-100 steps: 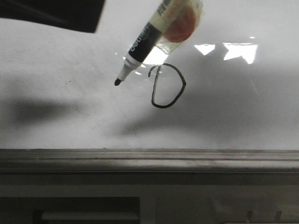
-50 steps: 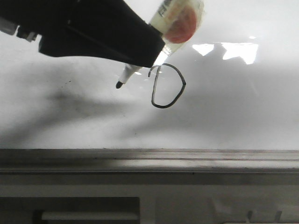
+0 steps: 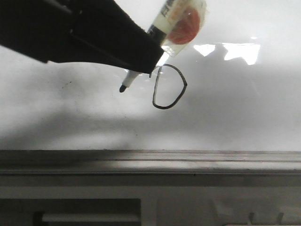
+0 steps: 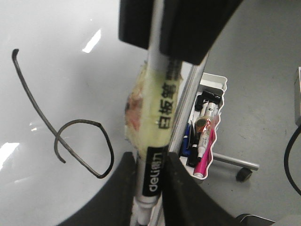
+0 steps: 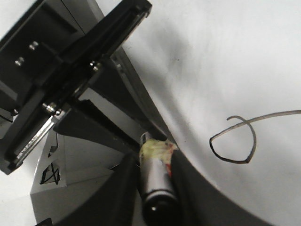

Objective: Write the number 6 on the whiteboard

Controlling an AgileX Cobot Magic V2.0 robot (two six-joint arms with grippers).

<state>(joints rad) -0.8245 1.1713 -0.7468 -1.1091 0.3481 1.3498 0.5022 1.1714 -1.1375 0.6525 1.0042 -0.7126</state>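
Note:
The whiteboard (image 3: 244,113) carries the number 6 (image 3: 186,84), a thin black loop whose long slanted stroke shows in the left wrist view (image 4: 112,155). A whiteboard marker (image 3: 176,21) wrapped in yellowish tape slants down to the left, its black tip (image 3: 123,88) just left of the loop. My left gripper (image 3: 149,60) is shut on the marker's black lower barrel (image 4: 149,162). My right gripper (image 5: 154,162) is shut on the marker's rear end (image 5: 157,188). Whether the tip touches the board cannot be told.
A grey metal ledge (image 3: 150,162) runs along the whiteboard's bottom edge. Beside the board a white tray (image 4: 221,87) holds several pens (image 4: 204,150), above a wheeled stand leg (image 4: 242,174) on the grey floor.
My left gripper came in from the upper left and closed on the marker's lower barrel. The marker tip shifted slightly down and right. The drawn figure is unchanged.

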